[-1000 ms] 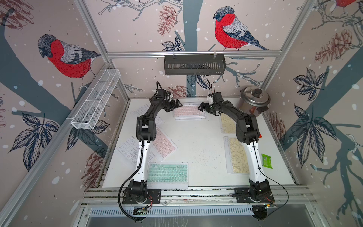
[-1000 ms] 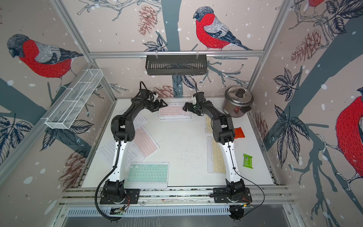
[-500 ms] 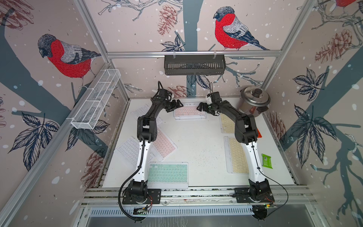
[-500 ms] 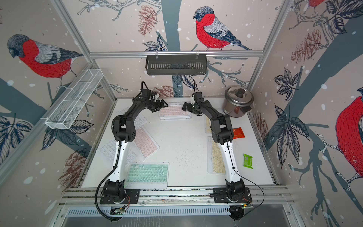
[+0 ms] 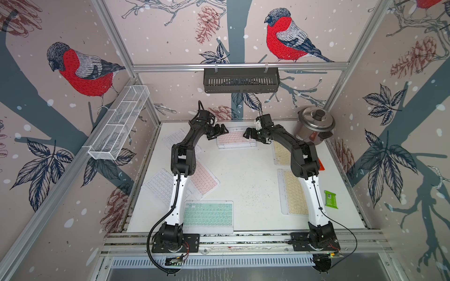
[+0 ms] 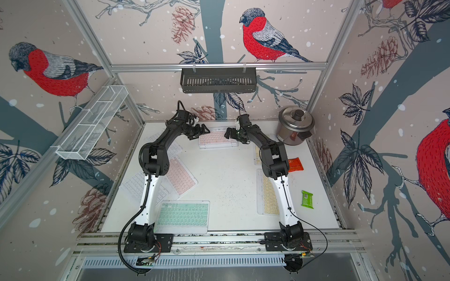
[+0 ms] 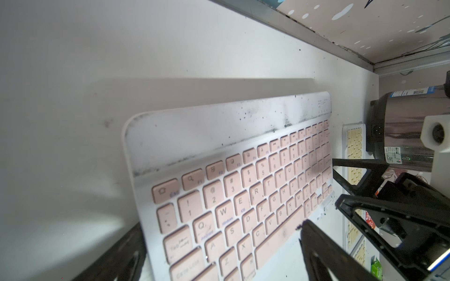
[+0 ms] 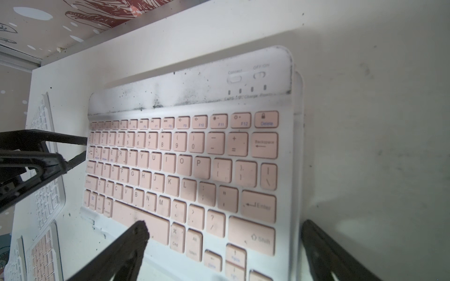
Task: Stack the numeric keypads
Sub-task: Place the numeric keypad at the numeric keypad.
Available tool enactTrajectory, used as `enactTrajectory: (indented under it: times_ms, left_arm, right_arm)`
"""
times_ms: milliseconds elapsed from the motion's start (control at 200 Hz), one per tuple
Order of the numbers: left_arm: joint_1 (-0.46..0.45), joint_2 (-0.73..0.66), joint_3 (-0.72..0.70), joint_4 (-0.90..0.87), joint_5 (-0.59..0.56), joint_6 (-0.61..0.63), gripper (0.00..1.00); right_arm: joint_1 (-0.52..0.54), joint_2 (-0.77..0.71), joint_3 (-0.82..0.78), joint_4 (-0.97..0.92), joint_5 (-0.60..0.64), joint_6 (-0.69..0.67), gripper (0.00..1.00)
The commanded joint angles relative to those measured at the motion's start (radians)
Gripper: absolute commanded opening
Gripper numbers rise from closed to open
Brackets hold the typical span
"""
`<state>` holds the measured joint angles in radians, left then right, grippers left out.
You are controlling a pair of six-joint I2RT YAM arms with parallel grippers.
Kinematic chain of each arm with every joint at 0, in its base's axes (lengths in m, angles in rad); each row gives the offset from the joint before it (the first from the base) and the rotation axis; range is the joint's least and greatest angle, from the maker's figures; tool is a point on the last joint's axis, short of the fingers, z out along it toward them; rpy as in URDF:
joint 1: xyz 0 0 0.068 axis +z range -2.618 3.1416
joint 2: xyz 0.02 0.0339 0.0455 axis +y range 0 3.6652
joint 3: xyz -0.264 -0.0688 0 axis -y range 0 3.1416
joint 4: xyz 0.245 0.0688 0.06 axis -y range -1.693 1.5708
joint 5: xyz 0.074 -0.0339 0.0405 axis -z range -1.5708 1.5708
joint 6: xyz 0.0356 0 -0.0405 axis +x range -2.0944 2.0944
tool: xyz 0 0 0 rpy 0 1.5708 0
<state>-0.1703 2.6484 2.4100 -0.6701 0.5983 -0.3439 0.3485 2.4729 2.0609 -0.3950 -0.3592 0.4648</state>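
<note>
Fingers (image 7: 321,253) of your left gripper (image 5: 218,132) are spread wide, holding nothing, at the left end of the pink-topped keypad stack (image 5: 235,140) (white keypads (image 5: 158,186) and a loose pink keypad (image 5: 207,180) lie farther left of it). Your right gripper (image 5: 250,135) sits at the stack's right end, equally wide and empty; a lower keypad (image 8: 299,97) pokes out there. Right of the stack lie two yellow keypads (image 5: 293,194), then the rice cooker (image 5: 314,121).

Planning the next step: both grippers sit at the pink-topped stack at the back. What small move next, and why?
Probably raise the left gripper clear of the pink-topped stack and swing it toward the loose pink keypad beside its arm. It and the right gripper stand open, holding nothing, and the stack lies flat on the table.
</note>
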Motion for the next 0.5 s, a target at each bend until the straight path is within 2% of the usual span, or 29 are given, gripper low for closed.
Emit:
enactTrajectory:
  times_ms: [0, 185, 325, 496]
  left_arm:
    - [-0.002, -0.019, -0.003, -0.065, -0.026, 0.005, 0.96]
    - [0.024, -0.047, -0.003, -0.093, -0.071, 0.03, 0.96]
    - [0.041, -0.086, -0.017, -0.117, -0.12, 0.058, 0.96]
    - [0.047, -0.122, -0.08, -0.056, -0.085, 0.044, 0.97]
  right_arm:
    - [0.004, -0.021, -0.019, -0.03, 0.021, -0.001, 1.0]
    - [-0.003, -0.06, -0.06, -0.024, 0.034, -0.016, 1.0]
    - [0.0, -0.133, -0.161, -0.003, 0.067, -0.036, 1.0]
    - [0.034, -0.241, -0.329, 0.043, 0.146, -0.069, 1.0]
